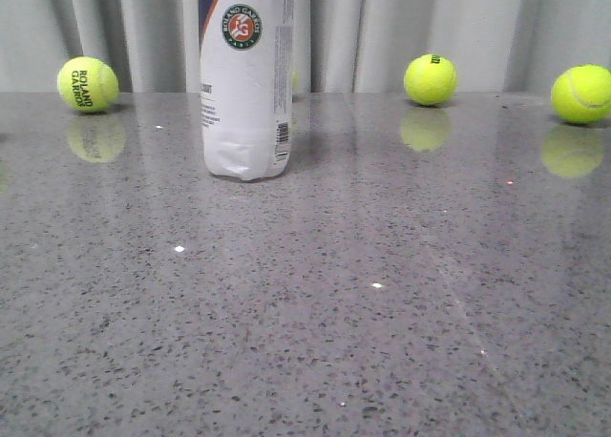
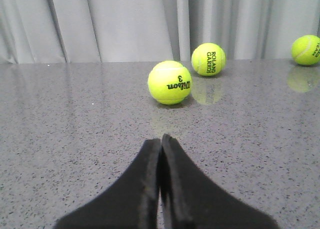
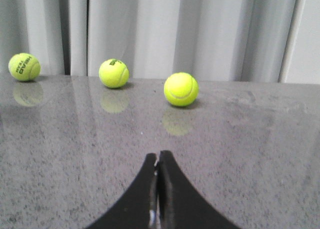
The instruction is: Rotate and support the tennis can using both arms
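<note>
Upright white-labelled tennis can [image 1: 245, 79], round logo, ribbed base

tennis balls [image 1: 88, 84] [image 1: 431, 79] [image 1: 580, 93] | grey speckled table [image 1: 305, 322] (glossy) | pale curtain [image 1: 420, 27]

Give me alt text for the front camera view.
A tall tennis can with a white label stands upright on a speckled grey table, its top cut off by the frame. Four yellow-green tennis balls sit along the far edge before a grey curtain.
</note>
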`<state>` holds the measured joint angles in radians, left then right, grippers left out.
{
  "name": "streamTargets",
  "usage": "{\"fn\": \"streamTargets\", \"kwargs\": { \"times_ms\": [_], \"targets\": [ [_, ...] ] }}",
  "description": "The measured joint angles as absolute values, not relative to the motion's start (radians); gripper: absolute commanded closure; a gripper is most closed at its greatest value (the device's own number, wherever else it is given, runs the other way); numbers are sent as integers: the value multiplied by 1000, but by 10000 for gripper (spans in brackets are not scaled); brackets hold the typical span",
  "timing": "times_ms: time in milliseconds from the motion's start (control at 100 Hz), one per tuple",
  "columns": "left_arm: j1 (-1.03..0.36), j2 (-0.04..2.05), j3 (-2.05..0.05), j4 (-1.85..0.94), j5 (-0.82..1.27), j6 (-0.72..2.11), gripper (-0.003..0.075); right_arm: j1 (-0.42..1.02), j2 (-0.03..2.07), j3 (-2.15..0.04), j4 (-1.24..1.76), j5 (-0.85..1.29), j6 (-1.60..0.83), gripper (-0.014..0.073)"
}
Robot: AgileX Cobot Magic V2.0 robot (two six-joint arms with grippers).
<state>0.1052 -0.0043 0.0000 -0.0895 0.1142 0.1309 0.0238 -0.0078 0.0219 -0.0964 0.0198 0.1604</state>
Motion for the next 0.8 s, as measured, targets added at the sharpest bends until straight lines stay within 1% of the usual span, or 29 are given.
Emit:
{"fn": "streamTargets", "kwargs": {
  "times_ms": [800],
  "targets": [
    [105, -4, 0, -89, 117, 131, 740, 20, -10, 27, -96, 34, 160, 652]
  ]
}}
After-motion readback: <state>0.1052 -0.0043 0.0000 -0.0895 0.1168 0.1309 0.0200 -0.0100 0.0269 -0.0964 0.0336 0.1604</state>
